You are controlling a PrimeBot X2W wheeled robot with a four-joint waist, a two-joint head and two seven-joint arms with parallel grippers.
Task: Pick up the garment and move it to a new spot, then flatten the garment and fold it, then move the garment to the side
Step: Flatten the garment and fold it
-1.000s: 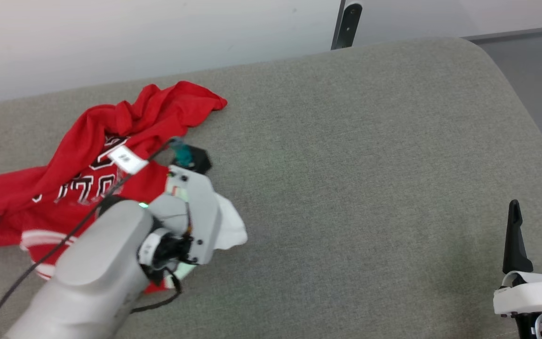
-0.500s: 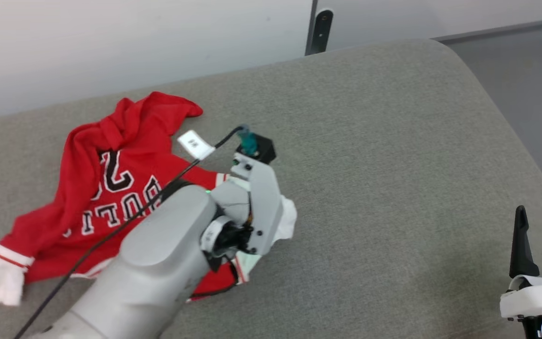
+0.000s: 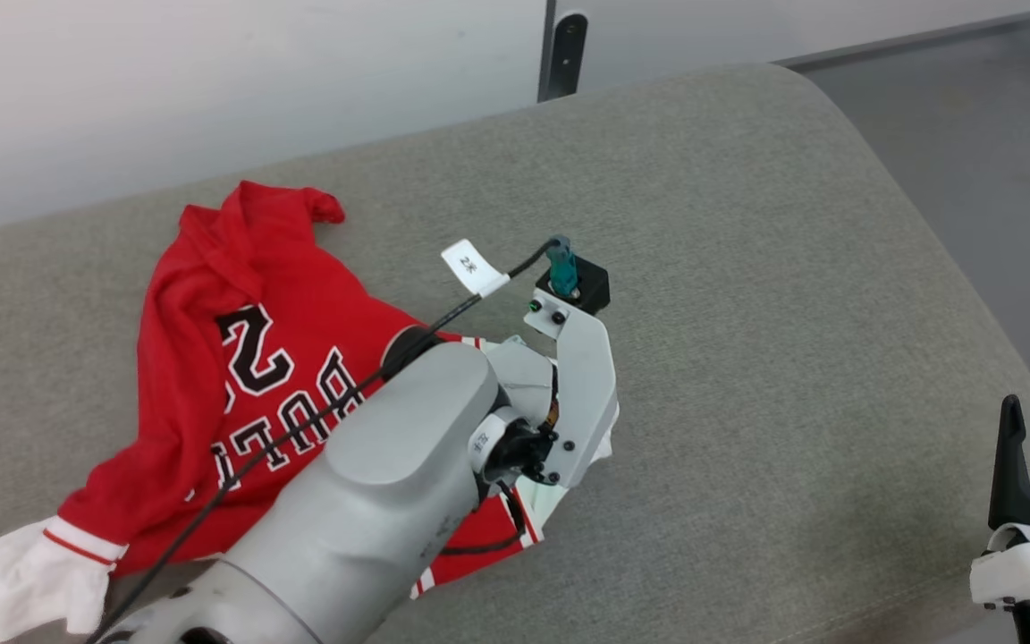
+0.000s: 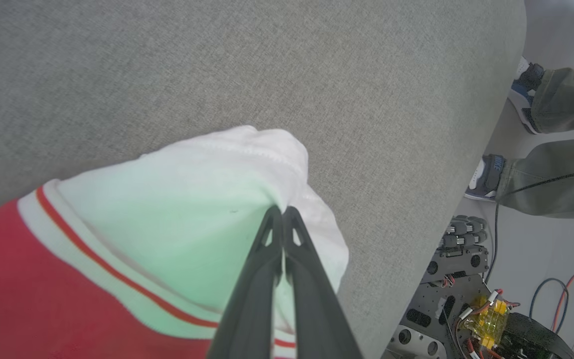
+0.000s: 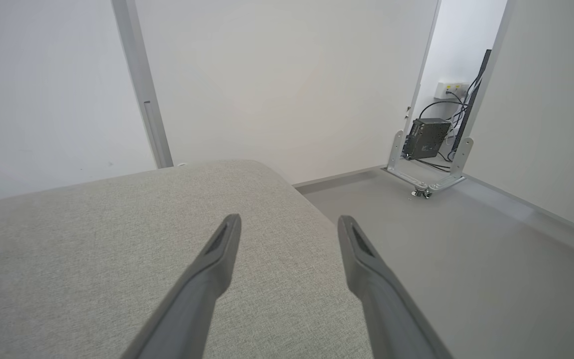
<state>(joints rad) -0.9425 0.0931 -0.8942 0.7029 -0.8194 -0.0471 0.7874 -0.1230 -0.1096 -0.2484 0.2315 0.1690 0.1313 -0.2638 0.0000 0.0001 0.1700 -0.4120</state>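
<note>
Left wrist view gives me the clearest read: my left pincer (image 4: 283, 212) is pinched fully together on a fold of the white sleeve (image 4: 182, 194) of the garment (image 4: 28, 299), with cloth bunched at the tips of its two dark fingers. From the head view, the red jersey T-shirt lies rumpled on the left half of the grey fabric-covered worktop (image 3: 747, 268). It spreads away from the grip to the left. The body with its block lettering (image 3: 256, 353) runs up and leftward, and the second sleeve (image 3: 14, 581) sits at the near left, well apart from the held one. So the sleeve-to-sleeve line lies roughly crosswise in front of me, with all the bare worktop to the right of the grip. My right pincer (image 5: 289, 222) hangs wide open and empty over the near right corner, well apart from the shirt. I judge the relocation step is in hand. A pull to the right would trail the shirt out behind the left arm, which is the nearer arm by far.
</note>
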